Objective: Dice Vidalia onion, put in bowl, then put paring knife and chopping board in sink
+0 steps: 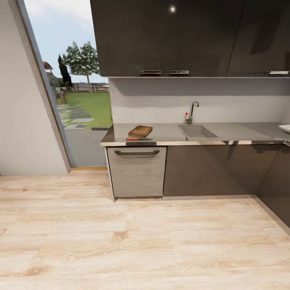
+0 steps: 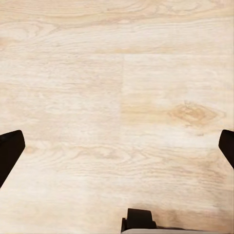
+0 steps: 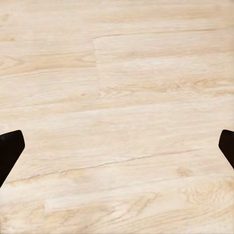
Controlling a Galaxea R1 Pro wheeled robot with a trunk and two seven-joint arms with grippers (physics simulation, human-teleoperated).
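Across the room, the grey countertop (image 1: 241, 132) runs along the wall over dark cabinets. The brown chopping board (image 1: 140, 131) lies on its left part, and the paring knife (image 1: 138, 139) with its red handle rests just in front of the board. The sink (image 1: 196, 131) is set in the worktop to the right, under a chrome tap (image 1: 192, 110) with a red knob. The onion is hidden from here. A white bowl (image 1: 285, 128) peeks in at the far right. My left gripper (image 2: 117, 151) and right gripper (image 3: 117, 151) both stand open over the wood floor, holding nothing.
Light wood floor (image 1: 141, 241) stretches between me and the cabinets. A pale drawer front with a dark handle (image 1: 137, 152) sits under the board. Left of the counter, a glass door (image 1: 76, 100) looks onto a garden. Dark wall cupboards (image 1: 181, 36) hang above. A dark caster (image 2: 139, 219) shows below the left gripper.
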